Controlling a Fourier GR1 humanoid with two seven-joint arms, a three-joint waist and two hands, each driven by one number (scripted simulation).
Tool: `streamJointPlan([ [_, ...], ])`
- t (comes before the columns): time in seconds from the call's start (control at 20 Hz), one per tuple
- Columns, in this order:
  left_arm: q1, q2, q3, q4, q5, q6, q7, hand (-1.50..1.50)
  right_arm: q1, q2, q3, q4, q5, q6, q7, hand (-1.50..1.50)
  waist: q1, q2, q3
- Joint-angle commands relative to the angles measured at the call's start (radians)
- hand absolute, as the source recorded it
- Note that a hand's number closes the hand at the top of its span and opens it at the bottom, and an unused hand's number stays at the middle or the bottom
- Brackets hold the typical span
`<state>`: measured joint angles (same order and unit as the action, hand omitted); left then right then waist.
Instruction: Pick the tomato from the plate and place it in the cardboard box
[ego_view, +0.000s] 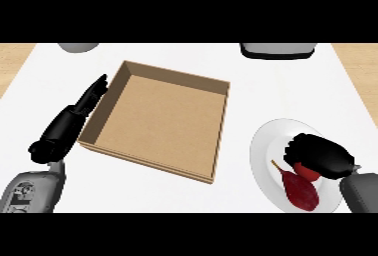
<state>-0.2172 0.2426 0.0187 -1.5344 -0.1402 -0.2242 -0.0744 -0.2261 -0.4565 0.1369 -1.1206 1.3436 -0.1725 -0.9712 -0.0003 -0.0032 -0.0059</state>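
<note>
Right hand (319, 156) curled over the tomato (306, 172) on the plate (263, 145); we judge it closed on the fruit, though most of the fruit is hidden. Beside it lies a dark red pepper-like item (299, 191), which we think the fingers could catch or drag along. The grasp may also slip on the lift, the tomato being round and smooth. Visible part: glossy red. The box (159, 125) stands open, well apart, with the left hand (74, 120) resting straight-fingered beside its wall.

A single head view looks steeply down on the white tabletop (184, 195), close in; both grey forearms enter from the lower edge, facing the far side.
</note>
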Motion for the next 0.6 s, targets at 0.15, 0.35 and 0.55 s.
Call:
streamJointPlan([
  [0.15,-0.006,-0.001,-0.015,0.004,0.006,-0.024,-0.009,0.00,-0.003,0.441,0.262,-0.086,0.087,0.163,0.251,1.50,0.065,0.007,0.001],
  [0.35,-0.035,-0.018,-0.037,0.000,0.010,-0.033,-0.006,0.00,-0.017,0.448,0.376,-0.144,0.030,0.205,0.380,1.50,0.095,0.008,0.008],
  [0.55,-0.042,-0.025,-0.052,0.000,0.006,-0.038,0.005,0.00,-0.095,0.453,0.509,-0.263,-0.049,0.212,0.578,1.50,0.114,-0.002,0.008],
])
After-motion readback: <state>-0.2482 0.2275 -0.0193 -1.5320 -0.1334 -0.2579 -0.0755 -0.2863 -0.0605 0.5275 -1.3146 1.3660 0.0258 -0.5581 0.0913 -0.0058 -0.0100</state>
